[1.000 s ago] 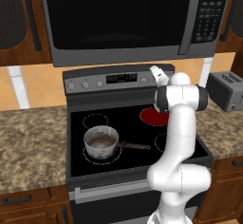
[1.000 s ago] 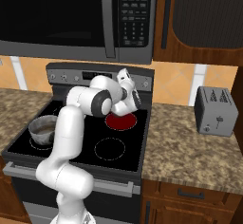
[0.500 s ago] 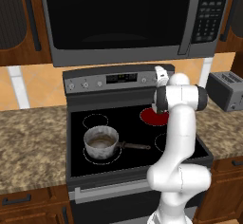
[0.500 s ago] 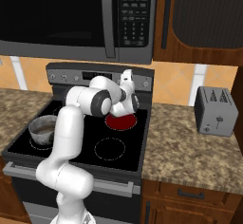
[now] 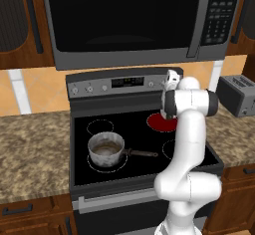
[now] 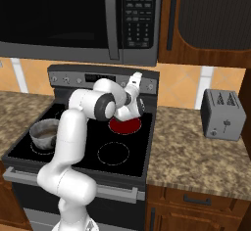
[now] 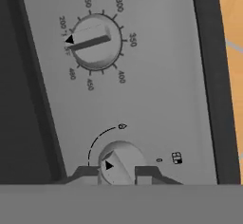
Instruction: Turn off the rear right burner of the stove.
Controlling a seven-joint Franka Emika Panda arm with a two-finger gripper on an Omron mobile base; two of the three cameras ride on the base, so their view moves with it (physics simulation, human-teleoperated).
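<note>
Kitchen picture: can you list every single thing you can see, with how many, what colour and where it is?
stove: one, black glass top, between counters
rear right burner: one, red, back right
back panel: one, silver-grey, behind burners
knobs: two up close, grey, on panel
pot: one, grey, front left zone
microwave: one, black and steel, above stove
toaster: one, silver, right counter
arm: one, white
gripper: one, dark, shut on lower knob

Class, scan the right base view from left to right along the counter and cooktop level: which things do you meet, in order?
Small grey metal saucepan → glowing red round rear right burner → silver two-slot toaster.
</note>
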